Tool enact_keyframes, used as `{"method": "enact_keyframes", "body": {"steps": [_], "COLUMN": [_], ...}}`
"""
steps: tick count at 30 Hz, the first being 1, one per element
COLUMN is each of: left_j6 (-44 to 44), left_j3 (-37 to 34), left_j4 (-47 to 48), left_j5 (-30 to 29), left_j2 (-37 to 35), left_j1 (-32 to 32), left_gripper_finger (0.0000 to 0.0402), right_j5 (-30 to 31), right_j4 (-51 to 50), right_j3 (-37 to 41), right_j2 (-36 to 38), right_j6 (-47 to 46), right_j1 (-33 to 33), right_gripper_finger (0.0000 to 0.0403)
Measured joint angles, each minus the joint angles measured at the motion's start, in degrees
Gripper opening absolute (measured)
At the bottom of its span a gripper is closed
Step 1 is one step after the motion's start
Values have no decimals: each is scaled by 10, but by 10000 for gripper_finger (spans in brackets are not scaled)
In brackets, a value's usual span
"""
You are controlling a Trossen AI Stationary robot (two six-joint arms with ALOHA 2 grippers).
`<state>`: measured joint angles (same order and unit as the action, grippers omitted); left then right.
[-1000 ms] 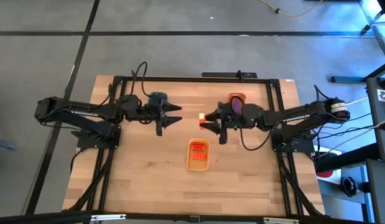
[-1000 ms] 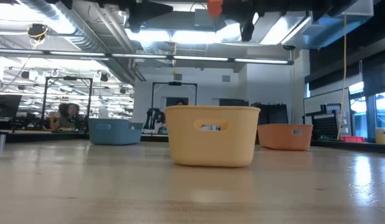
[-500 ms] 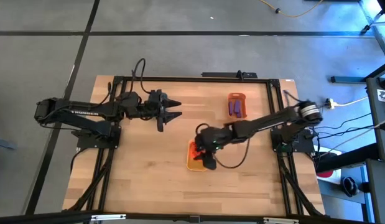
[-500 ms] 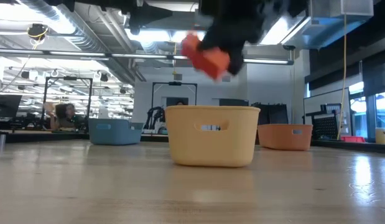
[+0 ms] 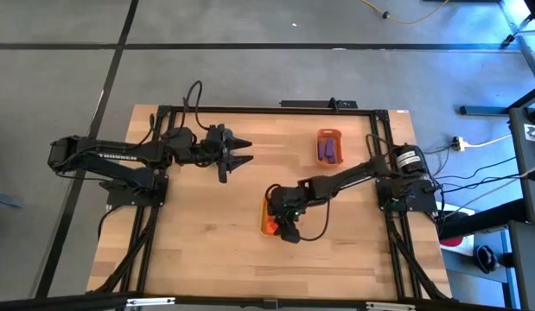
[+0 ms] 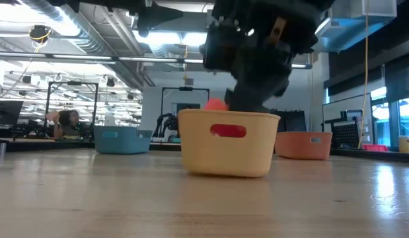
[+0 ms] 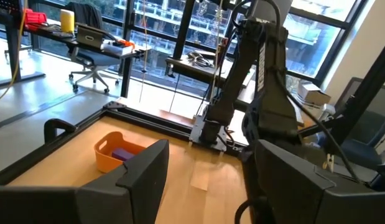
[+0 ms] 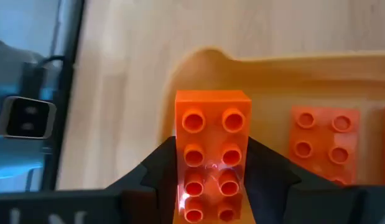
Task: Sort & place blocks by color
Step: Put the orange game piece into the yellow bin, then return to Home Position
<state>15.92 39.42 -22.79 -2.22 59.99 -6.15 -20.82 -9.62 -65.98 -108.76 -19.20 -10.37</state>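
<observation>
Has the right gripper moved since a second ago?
Yes. The right gripper, holding an orange-red studded brick, swung from beside the orange oblong tray down over the yellow oblong tray.

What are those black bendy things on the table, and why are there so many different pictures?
They are two robot arms, each ending in a gripper with two fingers. One picture looks down from above, one looks level across the wooden table, and each arm carries its own small wrist camera. The right gripper is pinching an orange-red toy brick and holding it over the yellow tray. At least one more orange-red brick already lies in that tray. Farther back stands an orange tray with purple bricks inside. The left gripper waits open above the table, holding nothing.
</observation>
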Motion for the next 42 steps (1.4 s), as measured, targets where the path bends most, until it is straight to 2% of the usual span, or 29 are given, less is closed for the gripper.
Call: {"method": "enact_keyframes", "body": {"steps": [8,10,14,17,21,26,31,34,37,42], "left_j6": [0,0,1,0,0,1,1,6,21,50], "left_j3": [0,0,0,0,0,0,0,0,0,0], "left_j4": [0,0,0,0,0,0,0,1,0,-4], "left_j5": [0,0,0,0,0,2,27,43,69,97], "left_j2": [0,0,0,0,0,0,0,0,0,-13], "left_j1": [0,0,0,0,0,0,0,0,0,0], "left_gripper_finger": [231,231,231,231,231,231,231,231,231,231], "right_j5": [21,21,22,22,23,26,84,115,134,195], "right_j4": [-2,-1,-3,-14,-47,-133,-211,-189,-120,113], "right_j3": [0,0,0,0,0,0,32,92,170,291], "right_j2": [-18,-18,-9,1,24,92,196,270,344,443], "right_j6": [0,0,1,2,8,47,61,27,-40,-137], "right_j1": [0,0,0,4,13,30,34,34,34,34], "right_gripper_finger": [144,169,247,276,282,274,272,272,272,272]}}
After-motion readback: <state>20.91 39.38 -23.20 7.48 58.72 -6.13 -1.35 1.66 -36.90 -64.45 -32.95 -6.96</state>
